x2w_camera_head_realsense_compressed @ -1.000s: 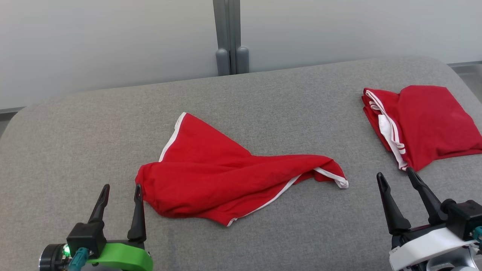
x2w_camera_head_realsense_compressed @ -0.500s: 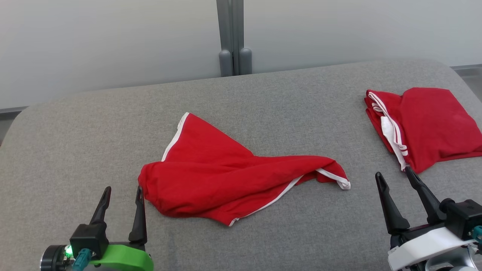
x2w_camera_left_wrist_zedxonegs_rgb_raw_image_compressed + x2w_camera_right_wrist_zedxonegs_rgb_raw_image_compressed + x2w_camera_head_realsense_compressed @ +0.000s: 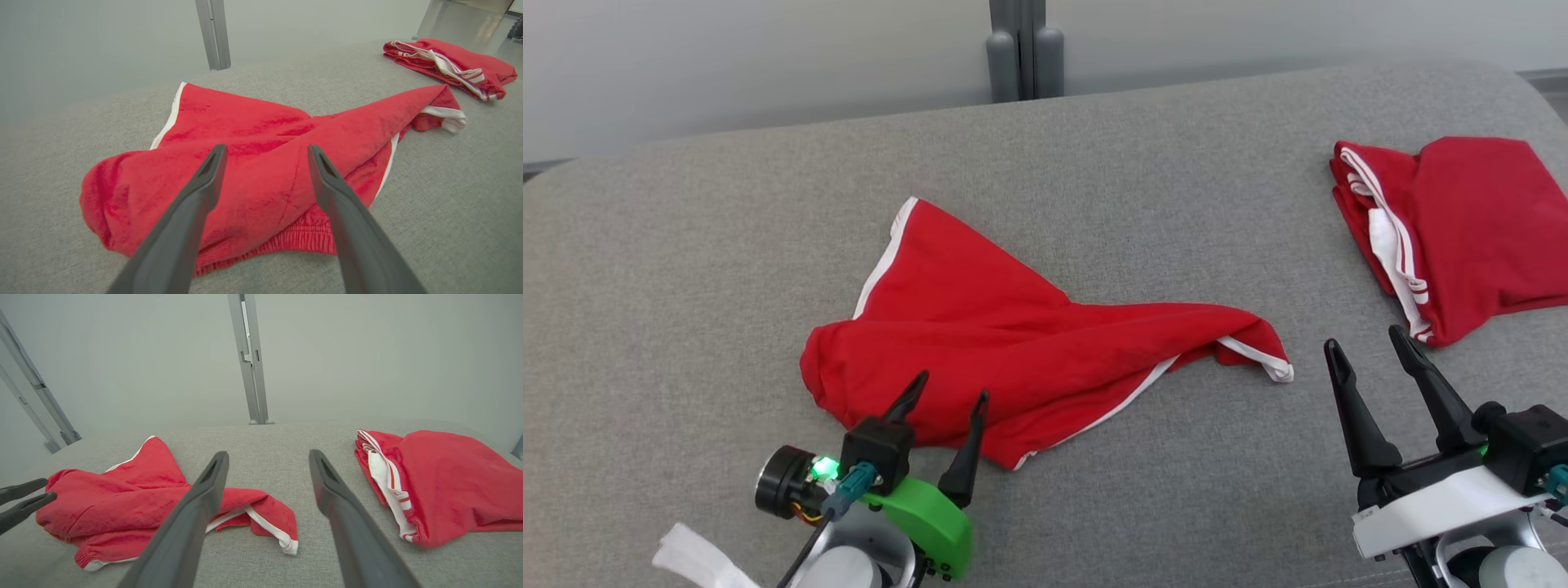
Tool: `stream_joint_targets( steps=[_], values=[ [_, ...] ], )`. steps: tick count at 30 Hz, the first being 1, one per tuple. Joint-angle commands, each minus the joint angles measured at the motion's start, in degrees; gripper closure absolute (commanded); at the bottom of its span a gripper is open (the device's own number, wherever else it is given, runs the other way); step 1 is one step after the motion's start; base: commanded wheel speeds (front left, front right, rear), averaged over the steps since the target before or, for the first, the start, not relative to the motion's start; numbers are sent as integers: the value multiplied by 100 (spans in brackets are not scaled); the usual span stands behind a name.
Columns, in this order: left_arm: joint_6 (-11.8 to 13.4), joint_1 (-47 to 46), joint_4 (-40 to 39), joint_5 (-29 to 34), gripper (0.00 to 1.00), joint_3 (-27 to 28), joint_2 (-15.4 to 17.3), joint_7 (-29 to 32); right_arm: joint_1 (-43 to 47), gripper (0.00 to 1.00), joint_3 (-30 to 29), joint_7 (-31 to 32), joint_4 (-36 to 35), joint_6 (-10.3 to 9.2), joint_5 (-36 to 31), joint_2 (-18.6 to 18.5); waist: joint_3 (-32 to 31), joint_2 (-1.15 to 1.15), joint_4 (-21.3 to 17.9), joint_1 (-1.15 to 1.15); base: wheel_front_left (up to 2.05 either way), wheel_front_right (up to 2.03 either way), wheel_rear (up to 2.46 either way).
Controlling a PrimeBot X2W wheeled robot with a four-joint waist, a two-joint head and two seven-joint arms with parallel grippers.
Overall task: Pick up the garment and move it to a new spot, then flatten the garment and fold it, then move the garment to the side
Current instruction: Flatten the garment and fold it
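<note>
Left gripper (image 3: 953, 385): fingers spread wide, nothing held, tips poised over the near edge of the garment (image 3: 1013, 359); contact with the cloth cannot be confirmed. Right gripper (image 3: 1364, 337): fingers likewise spread wide and empty, positioned beyond the garment's right tip, clear of the cloth. The garment is red with white edge trim and lies crumpled near the middle of the grey worktop (image 3: 1176, 204). One corner points away from the robot, a narrow tip runs right, and a gathered elastic band shows along the near edge. Well to the garment's right lies a folded red piece (image 3: 1470, 229) with white stripes.
</note>
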Motion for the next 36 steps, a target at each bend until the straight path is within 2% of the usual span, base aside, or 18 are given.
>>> stream_joint_targets(
  steps=[1,7,8,9,10,21,30,36],
  values=[
    [-74,-194,181,56,0,-55,-20,41,-109,0,12,-66,40,-9,53,-30,370,0,-83,0,0,0,0],
    [-257,-496,789,29,0,-201,-82,147,-252,0,28,-173,198,-9,124,-48,545,0,-146,0,0,0,0],
    [-284,-536,848,20,38,-215,-83,147,-273,0,24,-187,221,-9,132,-48,558,0,-147,0,0,0,0],
    [-320,-588,901,38,89,-236,-60,134,-293,0,25,-199,234,-9,133,-44,570,0,-145,0,0,0,0],
    [-331,-615,961,67,100,-251,-25,155,-307,0,28,-206,248,-9,139,-42,576,0,-143,0,0,0,0],
    [-426,-892,1023,178,100,-371,151,145,-345,0,0,-263,339,-9,164,-27,485,0,-73,0,0,0,0],
    [-134,-1443,196,301,100,-88,381,29,-408,0,-80,-271,241,-9,147,9,587,0,-127,0,0,0,0],
    [-107,-2160,373,177,100,187,389,132,-590,0,-84,-319,213,-9,173,59,956,0,-397,0,0,0,0]
  ],
)
